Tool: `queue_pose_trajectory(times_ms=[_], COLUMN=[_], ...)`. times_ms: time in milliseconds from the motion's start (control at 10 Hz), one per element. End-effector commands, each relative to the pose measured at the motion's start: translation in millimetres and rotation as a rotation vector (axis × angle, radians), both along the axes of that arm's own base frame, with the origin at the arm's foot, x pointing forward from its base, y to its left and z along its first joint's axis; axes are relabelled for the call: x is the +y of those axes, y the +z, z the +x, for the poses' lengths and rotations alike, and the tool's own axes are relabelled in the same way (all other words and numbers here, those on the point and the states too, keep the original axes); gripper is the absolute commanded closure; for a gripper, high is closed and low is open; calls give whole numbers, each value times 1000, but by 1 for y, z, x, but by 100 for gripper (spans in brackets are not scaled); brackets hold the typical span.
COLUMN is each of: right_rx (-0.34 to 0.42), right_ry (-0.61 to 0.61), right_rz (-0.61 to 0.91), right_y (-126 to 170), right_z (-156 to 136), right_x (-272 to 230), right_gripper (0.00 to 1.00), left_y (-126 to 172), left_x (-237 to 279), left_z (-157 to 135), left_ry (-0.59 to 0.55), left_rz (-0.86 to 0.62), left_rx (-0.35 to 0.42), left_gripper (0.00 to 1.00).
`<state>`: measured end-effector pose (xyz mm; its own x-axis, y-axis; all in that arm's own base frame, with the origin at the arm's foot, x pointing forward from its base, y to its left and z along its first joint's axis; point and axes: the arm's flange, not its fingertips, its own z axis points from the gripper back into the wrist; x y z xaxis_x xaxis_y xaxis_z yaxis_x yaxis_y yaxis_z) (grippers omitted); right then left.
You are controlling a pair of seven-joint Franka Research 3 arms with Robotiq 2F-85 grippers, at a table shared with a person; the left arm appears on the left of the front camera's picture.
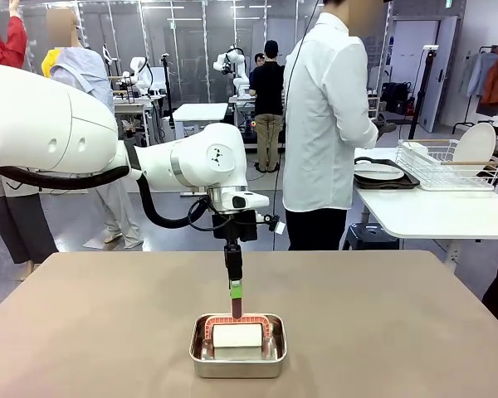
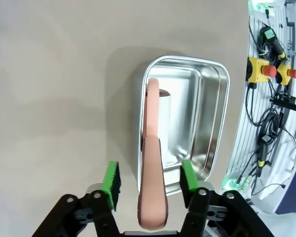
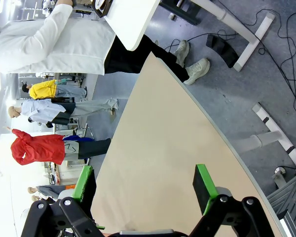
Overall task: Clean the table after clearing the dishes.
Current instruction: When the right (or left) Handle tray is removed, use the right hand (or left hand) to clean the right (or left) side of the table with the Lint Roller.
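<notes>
The taupe-brown table (image 1: 382,323) carries a small steel pan (image 1: 237,361) near its front middle. In the pan lies a pink roller tool with a white roll (image 1: 237,336) and a handle that stands up. My left gripper (image 1: 235,290) hangs straight down over the pan. In the left wrist view its green pads (image 2: 111,180) stand apart on either side of the handle without touching it, so the left gripper (image 2: 149,180) is open. My right gripper (image 3: 145,187) is open and empty above the table (image 3: 163,148). A white plate (image 1: 378,172) rests on a dark tray (image 1: 390,182) on the white side table.
A person in a white shirt (image 1: 325,116) stands beyond the far edge, turned toward the white side table (image 1: 440,211). A wire dish rack (image 1: 456,166) holding a plate stands there. The right wrist view shows the table's straight edge and the floor with cables beyond.
</notes>
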<state>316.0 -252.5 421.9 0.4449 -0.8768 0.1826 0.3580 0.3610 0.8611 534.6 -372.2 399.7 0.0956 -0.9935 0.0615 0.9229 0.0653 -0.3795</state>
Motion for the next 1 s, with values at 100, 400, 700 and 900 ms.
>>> queue_pose_trajectory(times_ms=[100,400,700,900], right_rx=[1,1,1,1], right_ry=[8,8,8,8], right_rz=[-3,-3,-3,-3], right_y=[1,1,1,1], right_z=[-2,-2,-2,-2], right_x=[-1,-1,-1,-1], right_gripper=[0,0,0,0], left_y=[0,1,9,34], left_x=[3,3,11,18], left_z=[-5,-7,-5,-13], left_ry=[9,11,59,165], left_rz=[5,22,-6,-30], left_rx=[27,59,49,25], left_gripper=[100,100,100,100])
